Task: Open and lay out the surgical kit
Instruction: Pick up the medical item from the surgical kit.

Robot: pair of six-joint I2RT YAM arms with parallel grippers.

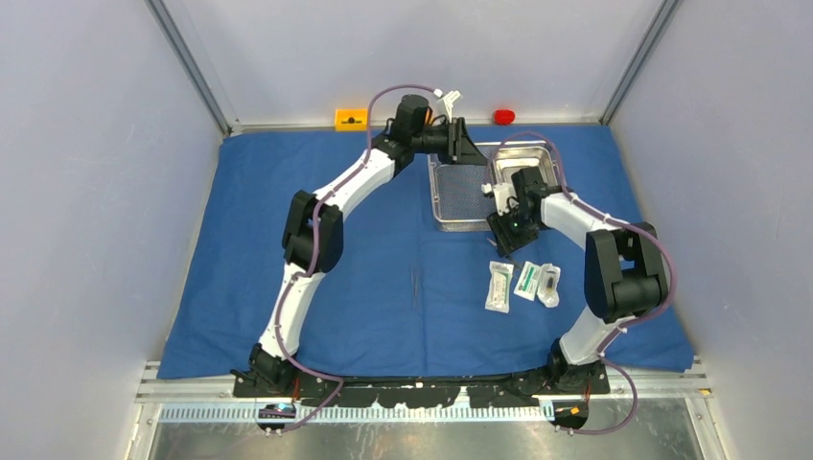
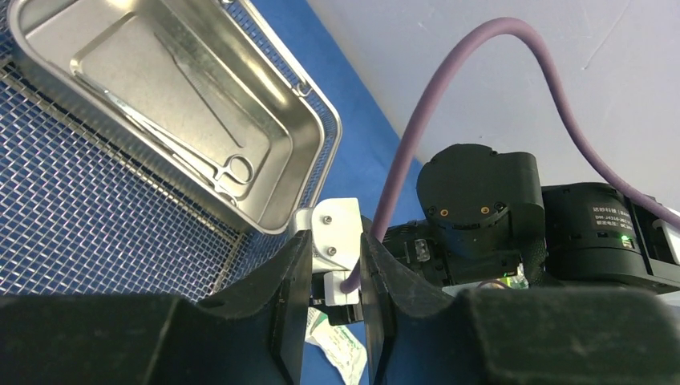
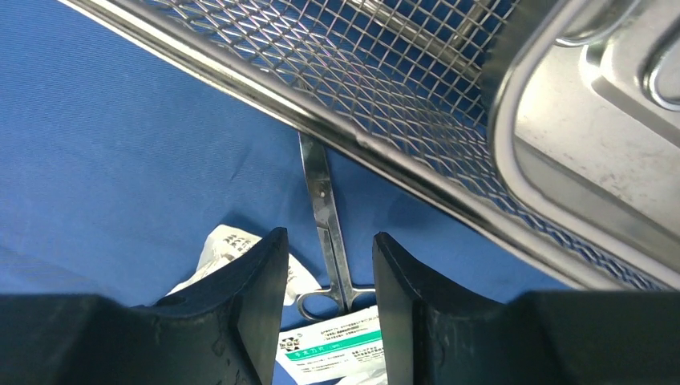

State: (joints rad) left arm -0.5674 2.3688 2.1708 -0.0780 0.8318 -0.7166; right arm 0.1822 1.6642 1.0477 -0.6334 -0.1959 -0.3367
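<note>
The blue cloth wrap (image 1: 240, 240) is spread flat beneath both arms, so it serves as the field on which the kit is laid out. The wire-mesh basket (image 3: 265, 95) stands on it just ahead of the right gripper (image 3: 329, 273). That gripper hangs low over the cloth with its jaws parted by a clear gap and nothing held between them. The scissors (image 3: 325, 208) lie flat on the cloth directly below that gap; the ring handles point back toward the gripper and rest against a packet, and the tip is hidden behind the basket's rim. This looks like an item set out in its place rather than one being carried.

The three white packets (image 1: 526, 280) sit side by side just behind the right gripper, toward its base; grouping them there probably keeps the soft items apart from the steel. The tweezers (image 1: 414, 287) lie alone, well off to that gripper's left.

The left gripper (image 2: 335, 261) hovers at the basket's far side with its jaws partly open and empty; the other arm and a packet on the cloth show through the gap. The steel tray (image 2: 160, 88) sits in the basket's end, up and to the left of this gripper's fingers. It holds slim ring-handled instruments (image 2: 232, 170), so the tray and its contents appear to be what is left to bring out, and the left gripper is placed close enough to help with that.
</note>
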